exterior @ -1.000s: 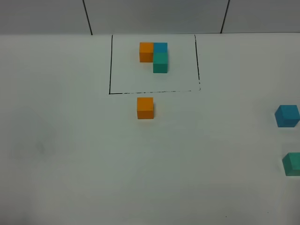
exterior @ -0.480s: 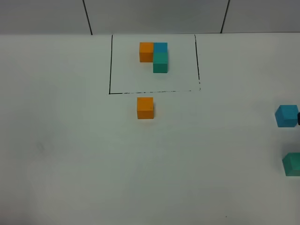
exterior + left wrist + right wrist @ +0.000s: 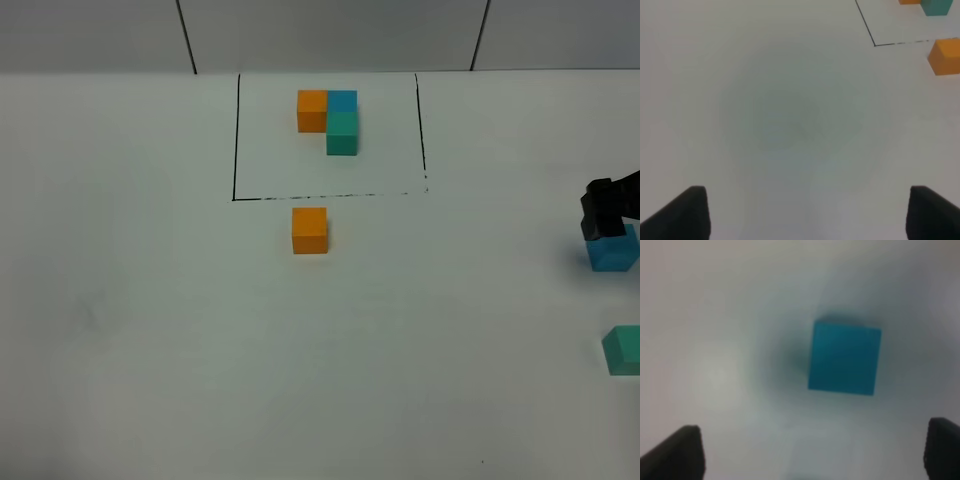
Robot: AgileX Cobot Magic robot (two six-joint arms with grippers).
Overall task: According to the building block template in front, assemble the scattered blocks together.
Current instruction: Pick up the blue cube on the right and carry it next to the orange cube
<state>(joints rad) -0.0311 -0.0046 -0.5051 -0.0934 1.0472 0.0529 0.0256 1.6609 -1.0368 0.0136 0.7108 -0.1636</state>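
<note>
Exterior high camera: the building block template [image 3: 330,120], an L of orange, blue and teal-green cubes, sits inside its black drawn frame [image 3: 236,140] at the far side of the white table [image 3: 150,350]. The orange block [image 3: 310,230] lies just outside the frame's near line. The blue block [image 3: 612,252] and the teal-green block [image 3: 624,350] lie well apart from it at the right edge. This view places the right gripper [image 3: 603,212] over the blue block, partly covering it. The right wrist camera alone shows that claw released, jaws wide and empty, the blue block [image 3: 845,358] blurred beneath. The left gripper [image 3: 805,212], seen only by its own wrist camera, hangs spread and empty above bare table, with the orange block [image 3: 946,56] off to one side.
</note>
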